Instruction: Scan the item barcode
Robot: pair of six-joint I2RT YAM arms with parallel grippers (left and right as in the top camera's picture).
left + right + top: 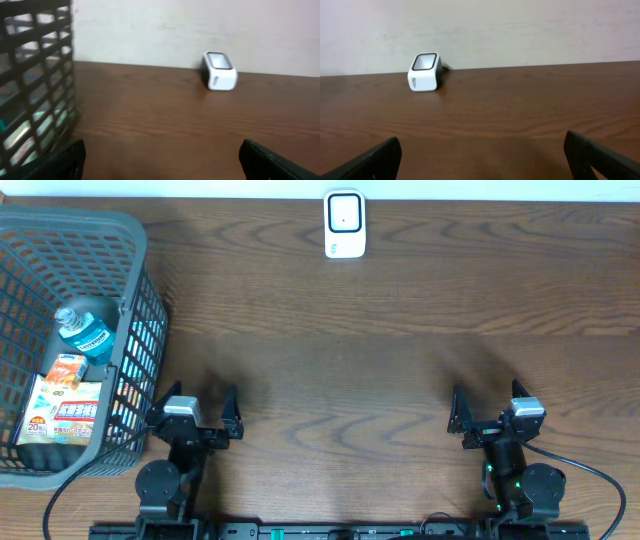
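Tabletop (400,350) of dark wood, seen from above, with a grey plastic basket (140,240) as the main landmark. Inside the basket lie three items. A clear bottle (85,335) of blue liquid rests on its side in the middle of the basket, its cap pointing to the basket's far left and its body slanting toward the near right wall. A flat printed packet (62,410) lies at the basket's near end, its long side running across the basket's width. No barcode can be made out.

A small white scanner (345,223) stands well to the right of the basket, level with the basket's far rim, its window facing up.

The left gripper (195,410) sits just beside the basket's near right corner, jaws spread wide and holding nothing. The right gripper (488,406) is well apart from the basket, beyond the left one, also wide open and empty.

All three items lie to the left of the left gripper, over the basket wall, so the left arm looks the better placed to reach in, with the packet the closest of the three.
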